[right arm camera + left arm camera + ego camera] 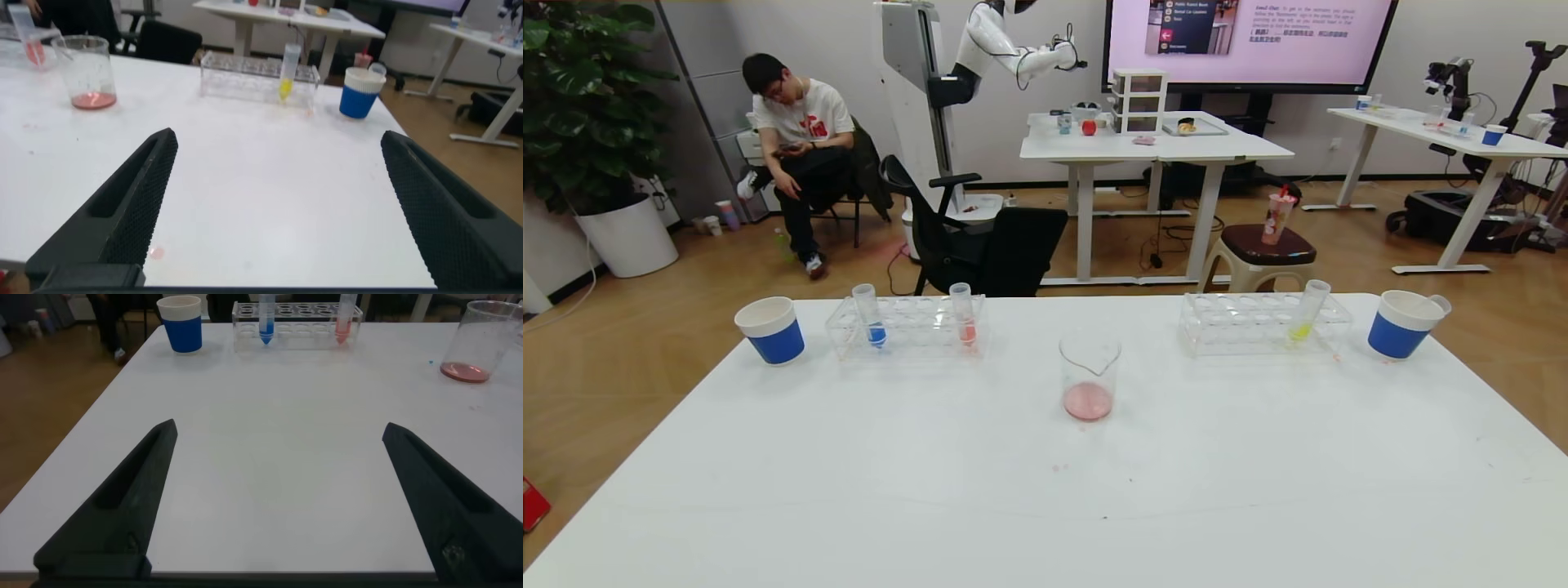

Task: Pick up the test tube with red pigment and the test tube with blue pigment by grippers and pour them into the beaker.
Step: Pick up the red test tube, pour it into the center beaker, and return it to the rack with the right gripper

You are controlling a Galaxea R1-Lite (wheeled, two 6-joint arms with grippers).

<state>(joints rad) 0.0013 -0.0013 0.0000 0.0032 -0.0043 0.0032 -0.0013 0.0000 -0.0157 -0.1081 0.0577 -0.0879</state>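
Tubes stand in the left rack (907, 327): blue tube (869, 314) and red tube (964, 313), behind the beaker (1089, 377) at the desk (1045, 490) middle. Left hand (278, 498) and right hand (278, 204) are both released, holding nothing, low and near. A careless reach may tip the light rack or squeeze a tube askew, spilling pigment.
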